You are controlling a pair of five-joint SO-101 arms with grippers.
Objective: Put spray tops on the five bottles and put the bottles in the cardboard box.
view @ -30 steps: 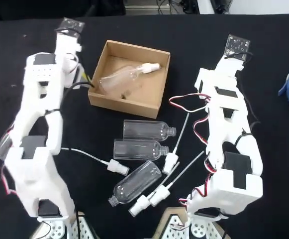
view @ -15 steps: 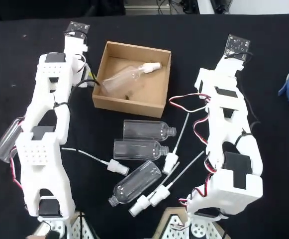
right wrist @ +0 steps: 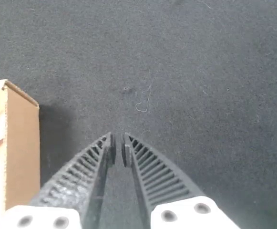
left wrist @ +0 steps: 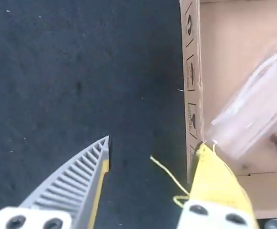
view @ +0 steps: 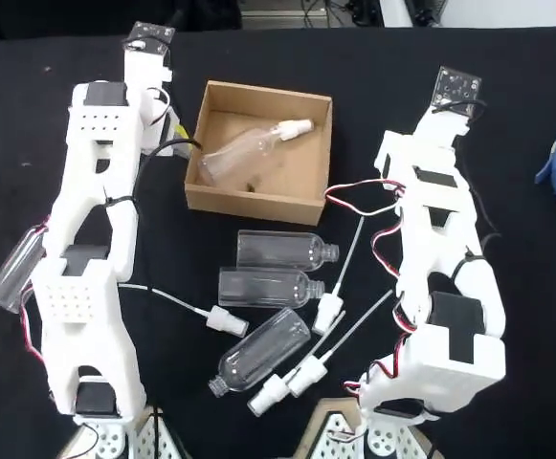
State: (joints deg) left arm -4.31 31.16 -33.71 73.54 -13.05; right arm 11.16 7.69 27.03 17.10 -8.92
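L claw partly open by cardboard box w/ 1 bottle inside. R claw pinched tight, holding nothing.

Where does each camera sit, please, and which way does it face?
High view: fixed overhead, looking down on both arms, the cardboard box and loose bottles.
Left wrist view: on the left arm, looking down past its open hand, beside the box.
Right wrist view: on the right arm, looking down past its shut hand at the table.
Shared: all three show the box.
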